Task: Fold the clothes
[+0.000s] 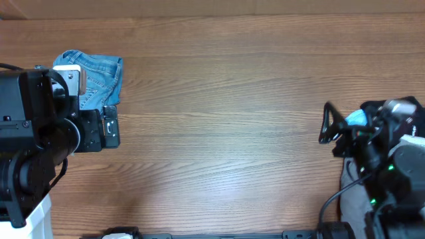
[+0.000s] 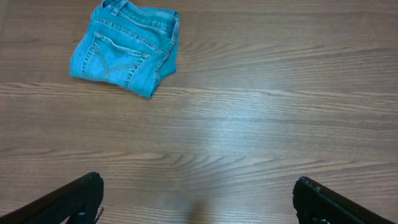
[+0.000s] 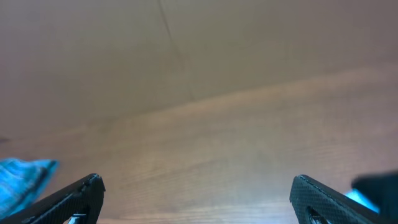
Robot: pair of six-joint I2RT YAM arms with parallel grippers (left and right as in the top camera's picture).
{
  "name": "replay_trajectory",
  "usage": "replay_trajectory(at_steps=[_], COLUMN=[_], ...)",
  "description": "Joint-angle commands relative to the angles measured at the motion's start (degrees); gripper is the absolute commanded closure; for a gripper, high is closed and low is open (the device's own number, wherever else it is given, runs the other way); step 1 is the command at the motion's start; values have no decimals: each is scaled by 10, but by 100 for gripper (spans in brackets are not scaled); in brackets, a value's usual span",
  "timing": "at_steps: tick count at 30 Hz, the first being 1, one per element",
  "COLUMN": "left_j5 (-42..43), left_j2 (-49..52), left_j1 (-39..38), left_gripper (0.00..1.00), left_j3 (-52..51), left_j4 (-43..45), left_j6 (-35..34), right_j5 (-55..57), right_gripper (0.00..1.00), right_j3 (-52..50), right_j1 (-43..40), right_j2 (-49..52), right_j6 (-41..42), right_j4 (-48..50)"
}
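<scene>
The light-blue jeans (image 1: 103,76) lie folded into a compact bundle at the table's far left, partly hidden by my left arm. In the left wrist view the jeans (image 2: 124,46) sit at the upper left with a stitched back pocket facing up. My left gripper (image 1: 113,126) is open and empty just in front of the bundle, and in its own view (image 2: 199,193) it is over bare wood, apart from the jeans. My right gripper (image 1: 327,126) is open and empty at the far right, and in its own view (image 3: 198,190) it is over bare wood.
A grey garment (image 1: 352,182) lies at the right edge under my right arm. A blurred blue patch (image 3: 22,177) shows at the lower left of the right wrist view; I cannot tell what it is. The wooden table (image 1: 226,99) stretches between the arms.
</scene>
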Motion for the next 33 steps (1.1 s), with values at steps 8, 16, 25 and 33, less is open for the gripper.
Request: replay_trajectory(at_steps=[8,16,25,33], left_j5=[-6,-6,-6,-6], left_j2=[1,1,1,1], left_j1=[-4,-4,-4,-4], left_gripper=[0,0,0,0], left_j3=[-1,-1,-1,-1], left_j4=[1,1,1,1], left_j6=[-12,-12,-12,-12], right_j5=[-43,-43,-43,-43], right_gripper=[0,0,0,0], right_j3=[-247,-356,-440,-461], right_j1=[-37,-39,-39,-39], right_j2=[-203,-329,-327,-327], right_j6=[-2,-2,-2,-2], right_j4=[98,127,205,241])
